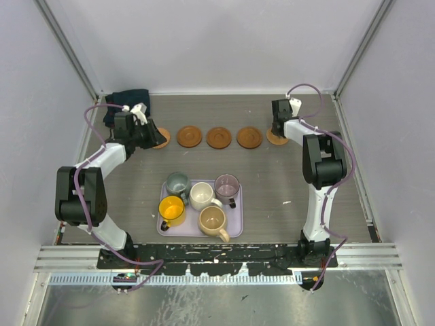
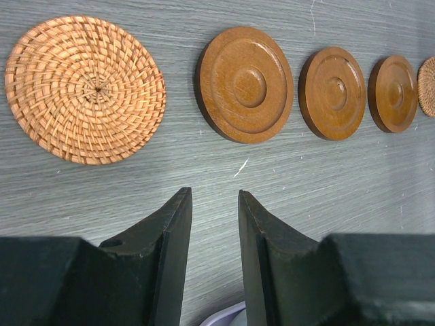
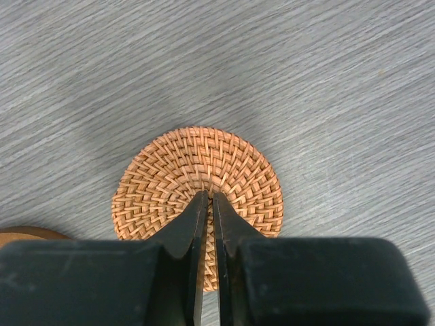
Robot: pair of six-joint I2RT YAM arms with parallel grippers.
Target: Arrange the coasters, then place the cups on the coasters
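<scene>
Five coasters lie in a row across the far table: a woven one (image 1: 163,139) (image 2: 85,90), three wooden ones (image 1: 189,136) (image 1: 219,137) (image 1: 249,137), and a second woven one (image 1: 274,138) (image 3: 197,170). My left gripper (image 1: 151,134) (image 2: 214,197) is open and empty, just near of the left woven coaster. My right gripper (image 1: 279,130) (image 3: 211,195) is shut, its tips over the middle of the right woven coaster, which lies flat. The cups stand on the lavender tray (image 1: 234,227): grey-green (image 1: 177,183), white (image 1: 202,195), purple (image 1: 226,185), yellow (image 1: 171,209), tan (image 1: 214,221).
A dark cloth (image 1: 129,98) sits in the back left corner behind my left arm. Grey walls enclose the table on three sides. The tray of cups is in the middle near the front edge.
</scene>
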